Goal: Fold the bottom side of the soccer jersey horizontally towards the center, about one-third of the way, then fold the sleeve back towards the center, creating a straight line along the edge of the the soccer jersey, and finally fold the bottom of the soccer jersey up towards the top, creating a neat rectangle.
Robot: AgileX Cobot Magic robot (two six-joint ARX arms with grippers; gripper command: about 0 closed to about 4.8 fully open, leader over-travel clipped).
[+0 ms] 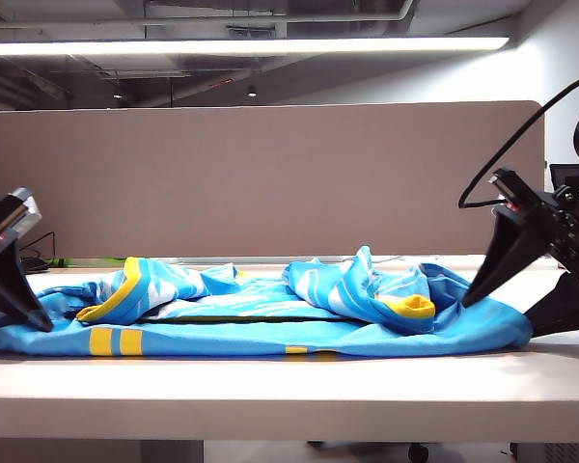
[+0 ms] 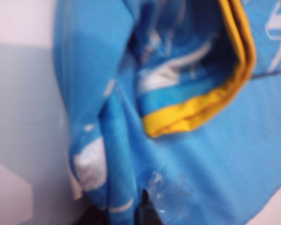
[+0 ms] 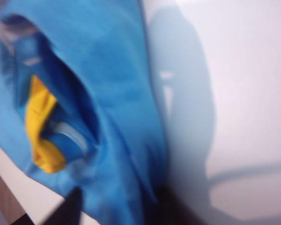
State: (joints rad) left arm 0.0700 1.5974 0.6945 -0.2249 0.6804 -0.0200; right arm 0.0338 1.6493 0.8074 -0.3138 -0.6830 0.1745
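The shiny sky-blue soccer jersey (image 1: 270,318) lies crumpled across the pale table (image 1: 270,395) — left pincer (image 1: 41,323) and right pincer (image 1: 468,299) press its opposite ends, seemingly to lift both together, and both are closing.

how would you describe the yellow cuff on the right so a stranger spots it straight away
Start at the blue jersey spread across the table. On its right hump sits the cuff, just inside the right gripper; unlike the left cuff, it is a short yellow band.
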